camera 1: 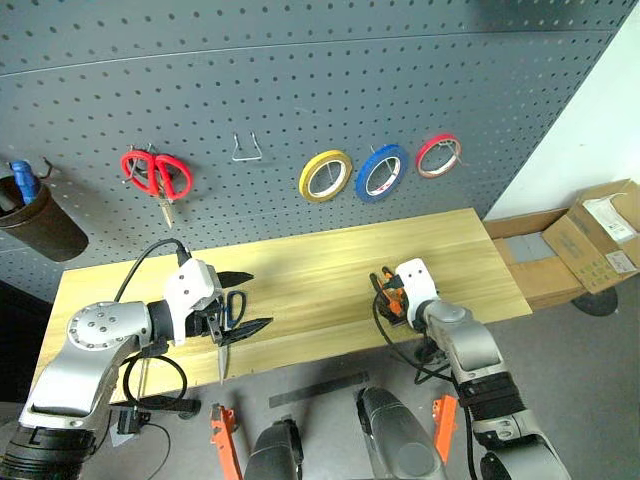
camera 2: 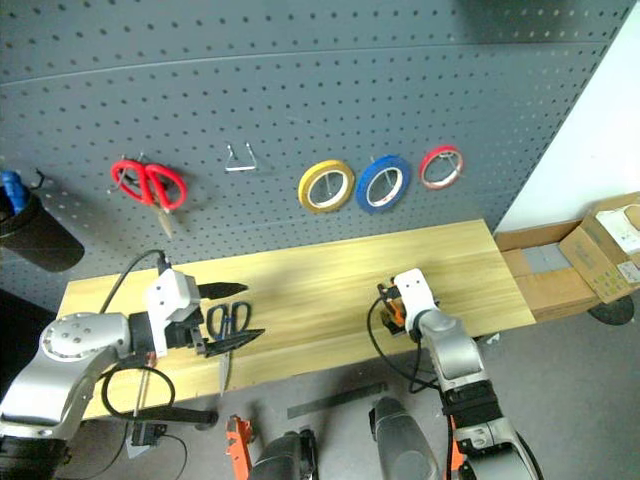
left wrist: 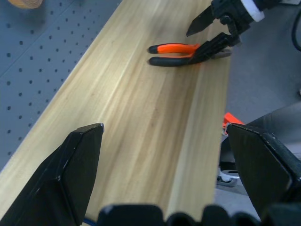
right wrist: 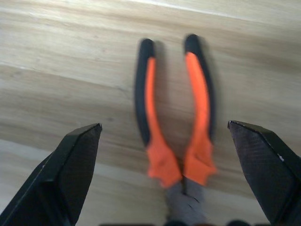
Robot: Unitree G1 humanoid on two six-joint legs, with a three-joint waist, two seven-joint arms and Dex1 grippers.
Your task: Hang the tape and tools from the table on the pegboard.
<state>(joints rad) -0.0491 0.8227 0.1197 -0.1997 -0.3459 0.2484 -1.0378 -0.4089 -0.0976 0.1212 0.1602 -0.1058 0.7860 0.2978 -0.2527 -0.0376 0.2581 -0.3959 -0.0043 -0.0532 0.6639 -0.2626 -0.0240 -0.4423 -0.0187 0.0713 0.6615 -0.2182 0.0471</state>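
- Far left of the pegboard (camera 1: 300, 70), a dark brown cup (camera 1: 40, 228) hangs with a blue-handled tool (camera 1: 22, 178) poking out of it.
- Next along, the red-handled scissors (camera 1: 156, 175) hang on a hook, blades pointing down.
- Down on the table (camera 1: 320, 265), the left hand (camera 1: 243, 301) hovers over the left end, its two black fingers spread wide and gripping nothing.
- Right by those fingers lie the dark-blue-handled scissors (camera 2: 229, 320), flat on the wood, handles just beside the lower finger.
- A slim screwdriver (camera 1: 220, 360) lies near the table's front edge beneath that hand; its handle colour I cannot make out.
- Back up on the board, an empty metal hook (camera 1: 247, 150) sits between the red scissors and the tape rolls.
- Then the yellow tape (camera 1: 325, 176), already hung on the pegboard.
- Just beside it the blue roll (camera 1: 381, 173), and then the smaller red roll (camera 1: 438, 155), all three in a row.
- On the table's right half, near the front edge, the pliers (right wrist: 176, 117) with orange-and-black handles lie flat.
- The right hand (left wrist: 214, 30) is directly over them, fingers wide apart and straddling the pliers either side; in the right wrist view neither finger is touching the handles.
- Far right, beyond the table's end, cardboard boxes (camera 1: 590, 235) sit on the floor.
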